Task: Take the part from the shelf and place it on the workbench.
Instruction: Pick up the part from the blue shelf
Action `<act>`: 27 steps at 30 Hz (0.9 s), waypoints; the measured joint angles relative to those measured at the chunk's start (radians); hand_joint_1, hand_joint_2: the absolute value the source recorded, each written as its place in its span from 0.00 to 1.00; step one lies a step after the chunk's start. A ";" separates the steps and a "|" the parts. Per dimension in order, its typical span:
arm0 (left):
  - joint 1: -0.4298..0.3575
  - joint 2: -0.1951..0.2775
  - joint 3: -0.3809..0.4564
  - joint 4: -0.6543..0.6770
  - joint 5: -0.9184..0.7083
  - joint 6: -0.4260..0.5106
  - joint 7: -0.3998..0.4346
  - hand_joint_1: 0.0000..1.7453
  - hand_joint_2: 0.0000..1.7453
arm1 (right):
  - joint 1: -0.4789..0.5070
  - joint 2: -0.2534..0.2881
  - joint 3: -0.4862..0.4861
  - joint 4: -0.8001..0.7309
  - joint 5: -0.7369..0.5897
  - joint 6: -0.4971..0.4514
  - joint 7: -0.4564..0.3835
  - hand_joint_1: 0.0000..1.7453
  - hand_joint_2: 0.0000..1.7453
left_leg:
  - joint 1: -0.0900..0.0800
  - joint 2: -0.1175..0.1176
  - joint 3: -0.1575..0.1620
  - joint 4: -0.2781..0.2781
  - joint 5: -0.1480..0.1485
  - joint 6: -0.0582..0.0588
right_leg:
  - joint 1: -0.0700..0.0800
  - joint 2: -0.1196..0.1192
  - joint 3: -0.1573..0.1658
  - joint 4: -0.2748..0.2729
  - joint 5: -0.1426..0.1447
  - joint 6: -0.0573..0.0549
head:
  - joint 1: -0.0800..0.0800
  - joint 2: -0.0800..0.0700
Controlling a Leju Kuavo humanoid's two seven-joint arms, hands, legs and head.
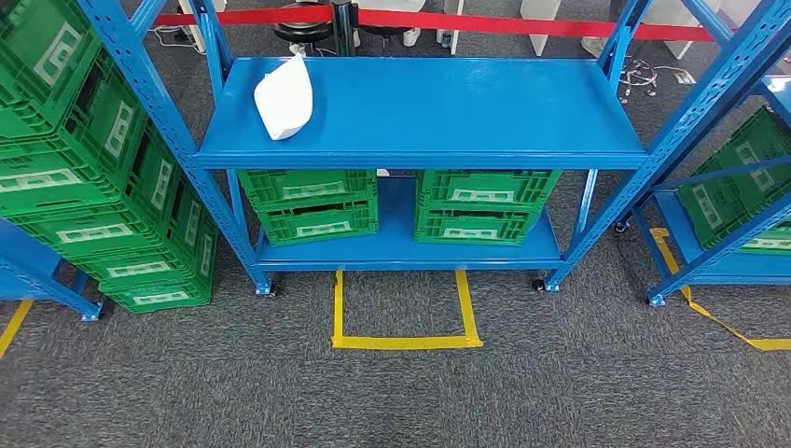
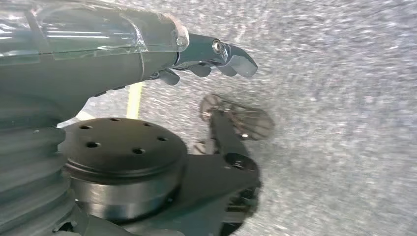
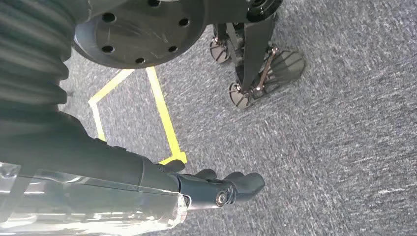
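Left hand (image 2: 211, 56) hangs over grey carpet, fingers loosely curled, holding nothing; right hand (image 3: 221, 189) likewise, empty above the carpet; the white part (image 1: 284, 99) sits untouched on the blue shelf (image 1: 485, 112), upper left of the head view; by my read, nothing's begun, with reach, grasp and carry all ahead.

- You had dark grey speckled carpet (image 1: 392, 401) underfoot, marked with a three-sided outline of yellow tape (image 1: 407, 342).
- A blue metal rack (image 1: 420, 117) stood straight ahead of you, with green crates (image 1: 308, 203) stacked on its lower level.
- More green crates (image 1: 89, 159) were stacked off to the side.
- A red barrier (image 1: 522, 25) ran behind the rack.
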 joint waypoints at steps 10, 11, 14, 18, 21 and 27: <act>0.001 0.080 0.087 -0.001 0.057 -0.007 -0.181 0.00 1.00 | 0.002 0.001 -0.009 0.000 0.000 0.029 -0.015 0.00 1.00 | 0.000 0.000 0.000 0.000 0.000 0.000 | 0.000 0.000 0.000 0.000 0.000 0.000 | -0.002 0.000; 0.002 0.085 0.093 -0.001 0.057 -0.007 -0.181 0.00 1.00 | 0.001 0.001 -0.009 0.000 0.000 0.029 -0.015 0.00 1.00 | 0.000 0.000 0.000 0.000 0.000 0.000 | 0.000 0.000 0.000 0.000 0.000 0.000 | -0.002 0.000; 0.003 0.093 0.109 -0.001 0.058 -0.002 -0.195 0.00 1.00 | 0.001 0.001 -0.009 0.000 0.000 0.032 -0.017 0.00 1.00 | 0.000 -0.001 0.000 0.000 0.000 0.000 | 0.000 0.000 0.000 0.000 0.000 0.000 | -0.001 0.000; 0.008 0.115 0.149 -0.008 0.055 0.016 -0.267 0.00 1.00 | 0.002 0.001 -0.009 0.000 0.000 0.054 -0.034 0.00 1.00 | 0.000 0.000 0.000 0.000 0.000 0.000 | 0.000 0.000 0.001 0.000 0.000 0.000 | 0.000 0.000; 0.023 0.148 0.210 -0.052 -0.048 0.028 -0.325 0.00 1.00 | 0.002 0.001 -0.009 0.000 0.000 0.073 -0.048 0.00 1.00 | 0.000 -0.001 0.001 0.000 0.000 0.000 | 0.000 0.000 0.000 0.000 0.000 0.000 | 0.000 0.000; 0.083 0.154 0.418 -0.355 -0.651 0.101 -0.343 0.00 1.00 | 0.002 0.010 -0.014 0.002 0.001 0.104 -0.097 0.00 1.00 | -0.001 -0.010 0.002 0.000 0.000 0.000 | -0.002 -0.004 0.001 0.000 0.000 0.000 | -0.002 0.000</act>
